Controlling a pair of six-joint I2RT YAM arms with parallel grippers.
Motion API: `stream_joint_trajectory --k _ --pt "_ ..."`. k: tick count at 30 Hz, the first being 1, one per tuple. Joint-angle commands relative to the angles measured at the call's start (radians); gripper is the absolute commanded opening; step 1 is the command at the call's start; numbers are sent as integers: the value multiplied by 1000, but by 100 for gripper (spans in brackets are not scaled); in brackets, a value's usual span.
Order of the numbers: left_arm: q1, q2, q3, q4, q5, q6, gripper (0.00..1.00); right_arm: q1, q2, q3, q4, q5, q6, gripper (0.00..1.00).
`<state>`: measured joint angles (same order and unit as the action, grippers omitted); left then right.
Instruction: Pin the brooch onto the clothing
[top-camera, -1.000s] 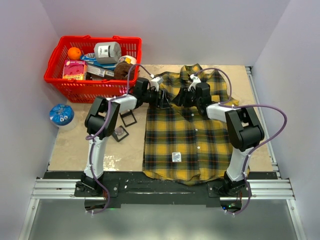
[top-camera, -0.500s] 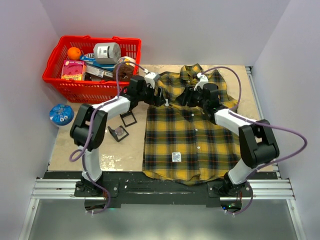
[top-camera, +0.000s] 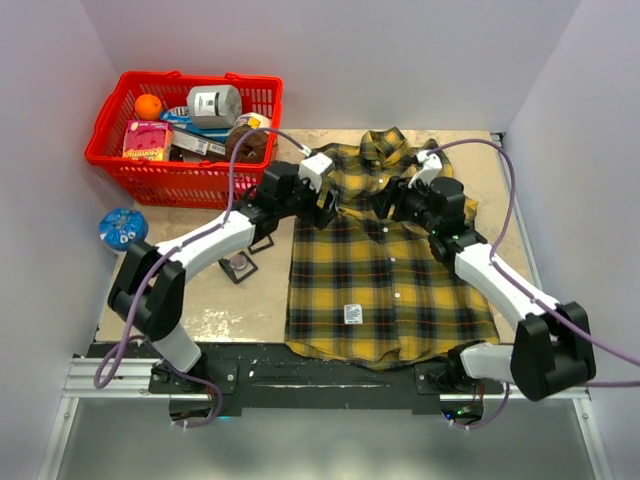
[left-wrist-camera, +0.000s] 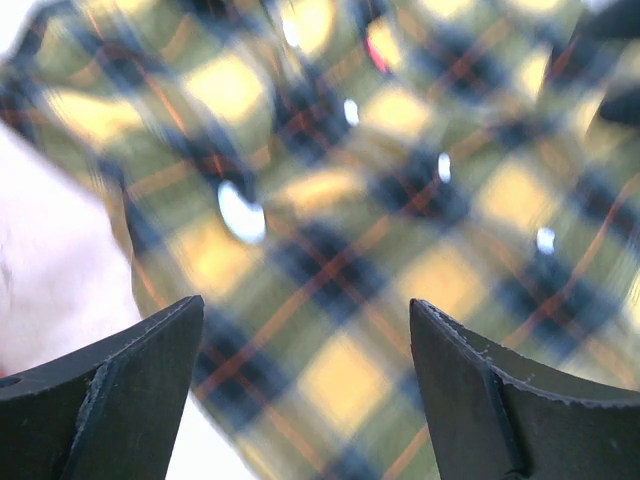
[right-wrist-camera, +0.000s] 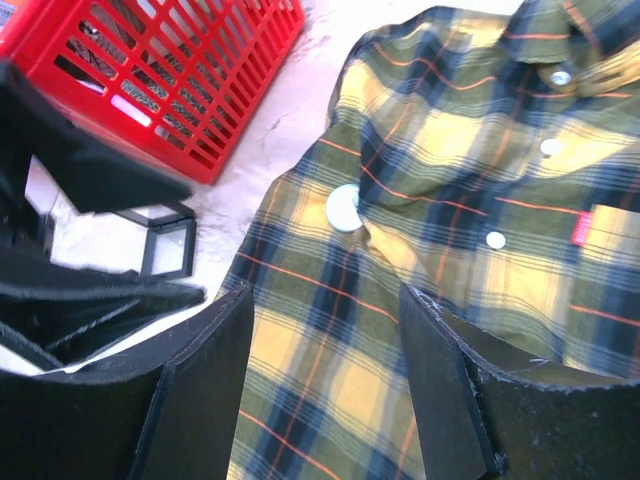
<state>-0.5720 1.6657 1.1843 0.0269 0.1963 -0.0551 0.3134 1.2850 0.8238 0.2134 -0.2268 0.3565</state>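
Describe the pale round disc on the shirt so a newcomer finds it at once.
Find the yellow plaid shirt spread beside the red basket. On its basket-side chest, near the edge, sits a pale round disc, plainly larger than the small white buttons nearby.

We see three plain, pale walls closing in the workspace: a back wall (top-camera: 400, 60), a left wall (top-camera: 45, 150) and a right wall (top-camera: 595, 150), all with a faint lilac-grey tint. Between them lies a beige tabletop (top-camera: 250, 300), worn and mottled with whitish patches. Along its near edge runs a black mounting strip (top-camera: 320, 355), with a slotted aluminium rail (top-camera: 110, 378) just beside it. Nearer to us lies a dull grey surface (top-camera: 330, 445). The light is soft and even, and the shadows are faint.
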Motion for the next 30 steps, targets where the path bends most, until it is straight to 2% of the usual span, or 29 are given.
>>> stream_joint_trajectory --k 1,6,13,21,24,30 --pt "4 -130 -86 -91 -50 87 89 -2 -114 -31 -71 60 -53 64" --pt "6 -237 -163 -180 -103 158 93 -4 -217 -66 -106 80 -64 65" --pt "95 -293 -279 -309 -26 175 94 -2 -328 -91 -158 107 -70 65" --pt "164 -305 -347 -381 -246 152 92 -2 -430 -81 -203 142 -93 66" --pt "243 -317 -361 -381 -262 138 92 -2 -461 -81 -210 155 -108 67" --pt "288 -264 -353 -395 -288 133 89 -2 -513 -84 -240 176 -125 68"
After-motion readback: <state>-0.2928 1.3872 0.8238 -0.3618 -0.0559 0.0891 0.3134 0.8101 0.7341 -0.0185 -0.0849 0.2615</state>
